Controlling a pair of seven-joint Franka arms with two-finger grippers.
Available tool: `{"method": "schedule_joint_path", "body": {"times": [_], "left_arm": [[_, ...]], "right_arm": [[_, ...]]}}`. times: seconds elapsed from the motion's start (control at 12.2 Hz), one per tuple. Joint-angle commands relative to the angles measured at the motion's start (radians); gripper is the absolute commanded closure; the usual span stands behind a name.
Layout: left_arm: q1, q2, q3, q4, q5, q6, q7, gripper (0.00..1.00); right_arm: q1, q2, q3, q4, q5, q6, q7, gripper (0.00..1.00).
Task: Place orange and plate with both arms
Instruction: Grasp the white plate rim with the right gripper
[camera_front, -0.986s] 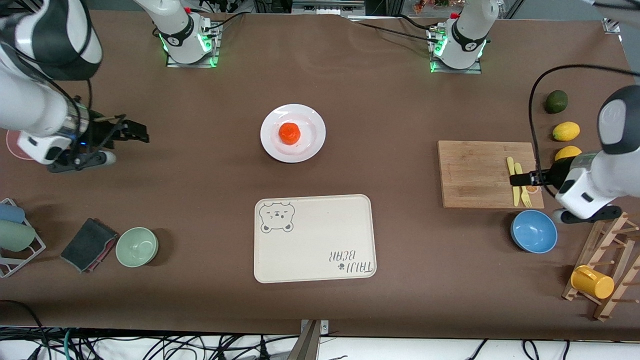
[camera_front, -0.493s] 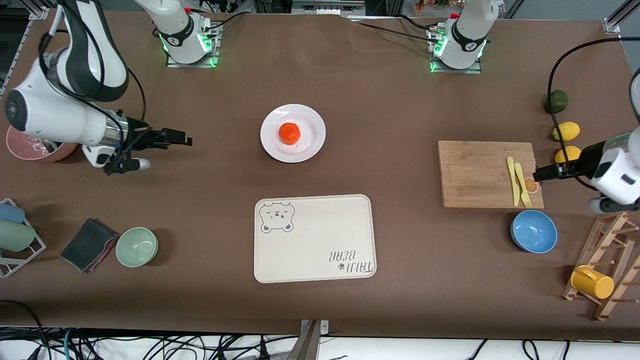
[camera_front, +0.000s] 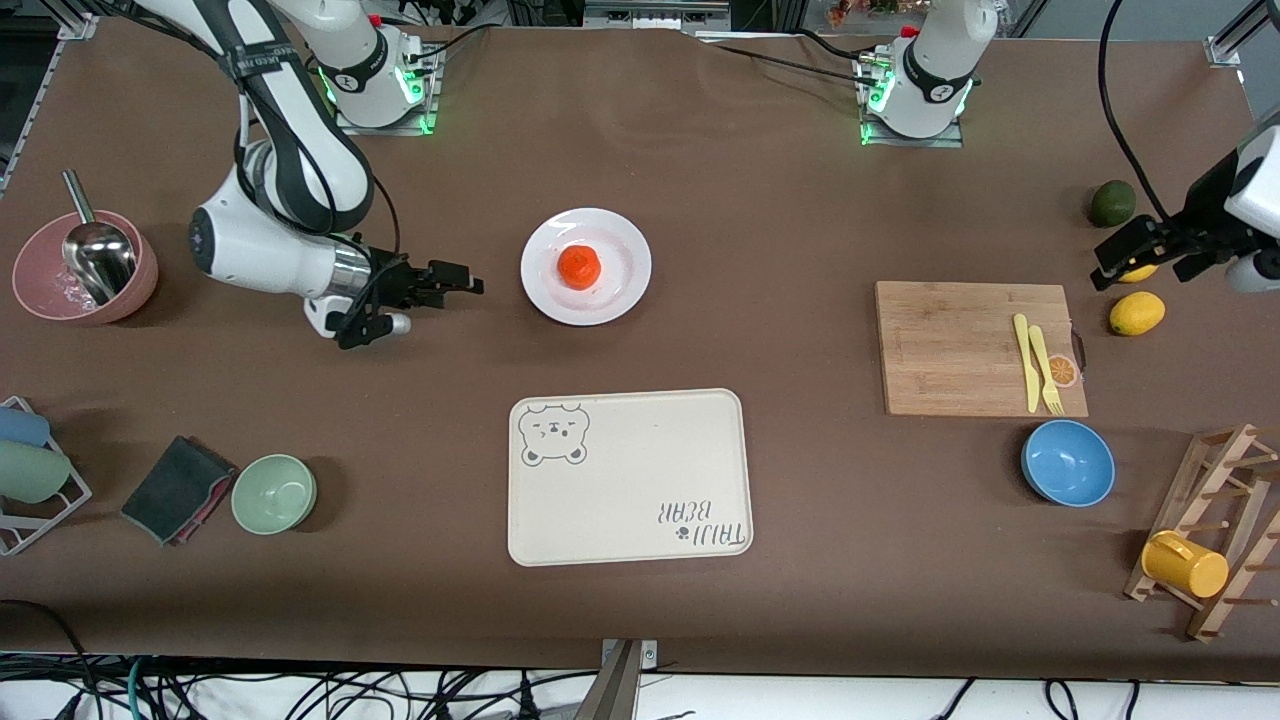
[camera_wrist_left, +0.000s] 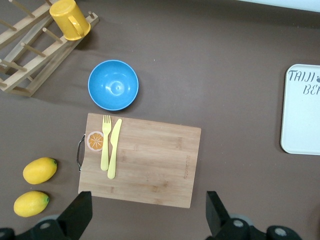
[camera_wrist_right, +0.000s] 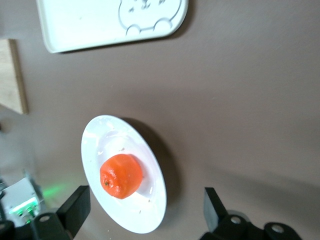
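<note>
Inventory: one orange (camera_front: 579, 266); one plate (camera_front: 620, 292); two lemons (camera_front: 1136, 312); three bowls (camera_front: 1067, 463) (pink, green, blue); one tray (camera_front: 640, 480); one cutting board (camera_front: 950, 345).

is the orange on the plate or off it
On it. The orange sits in the middle of the white plate, with rim showing all around it; the right wrist view shows the same.

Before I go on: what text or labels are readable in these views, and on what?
"TAIJI BEAR", with a paw sign: printed on the cream tray, upside down in the front view; the left wrist view shows only "TAIJI" and "BE".
Lettering on the right arm's black band: too small to read.
</note>
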Motion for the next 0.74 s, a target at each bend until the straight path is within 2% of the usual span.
{"method": "schedule_joint_path", "body": {"times": [0.0, 0.16, 0.33, 0.41, 0.49, 0.66], "left_arm": [[-0.021, -0.002, 0.01, 0.017, 0.012, -0.119, 0.098, 0.0], [-0.024, -0.001, 0.034, 0.04, 0.007, -0.188, 0.24, 0.0], [-0.026, -0.001, 0.037, 0.048, 0.003, -0.204, 0.236, 0.0], [-0.024, 0.009, 0.033, 0.054, -0.002, -0.202, 0.236, 0.0], [-0.015, 0.016, 0.031, 0.104, -0.003, -0.216, 0.252, 0.0], [-0.011, 0.035, 0.033, 0.141, -0.002, -0.236, 0.26, 0.0]], "right_arm": [[-0.011, -0.007, 0.031, -0.084, 0.161, 0.056, -0.168, 0.0], [-0.009, 0.019, 0.107, -0.127, 0.295, 0.151, -0.226, 0.0], [-0.008, 0.068, 0.173, -0.135, 0.406, 0.225, -0.292, 0.0], [-0.008, 0.086, 0.189, -0.135, 0.451, 0.249, -0.346, 0.0], [-0.008, 0.106, 0.191, -0.136, 0.491, 0.259, -0.393, 0.0], [-0.008, 0.129, 0.191, -0.138, 0.526, 0.26, -0.435, 0.0]]}}
